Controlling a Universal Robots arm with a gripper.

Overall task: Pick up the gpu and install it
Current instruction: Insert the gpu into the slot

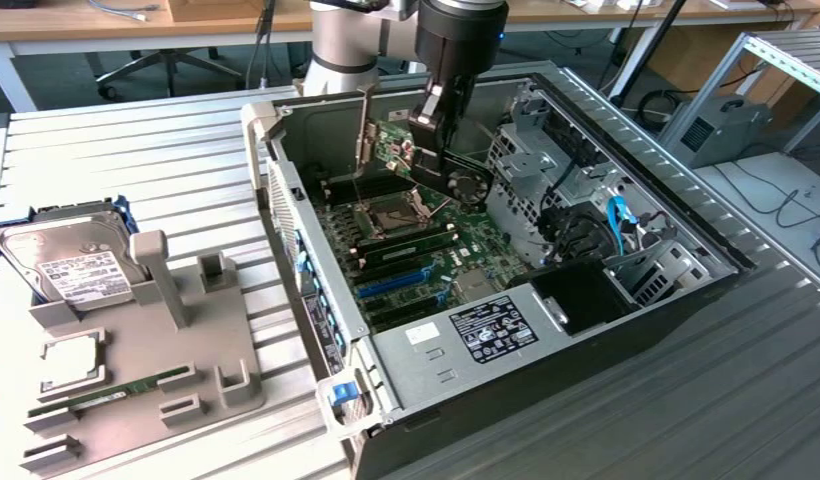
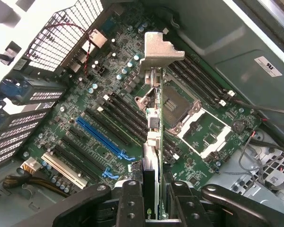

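The gpu (image 1: 399,148) hangs above the open computer case (image 1: 293,250), tilted, with its green board, black fan and silver end bracket (image 1: 363,125) showing. My gripper (image 1: 434,138) is shut on the card's upper edge. In the wrist view the gpu (image 2: 154,142) is seen edge-on, running from my gripper (image 2: 156,205) up the picture above the motherboard (image 2: 217,137), with the bracket (image 2: 160,49) at its far end. The black fingers (image 2: 132,203) press the card from both sides. A long blue slot (image 2: 102,137) lies on the board beside the card, and the card stays clear above the board.
On the exterior view's left a grey holder tray (image 1: 143,340) carries a hard drive (image 1: 70,265), a processor chip (image 1: 70,355) and a RAM stick (image 1: 110,390). Inside the case are a drive cage (image 1: 544,150), cables (image 1: 617,215) and a labelled power supply (image 1: 497,325).
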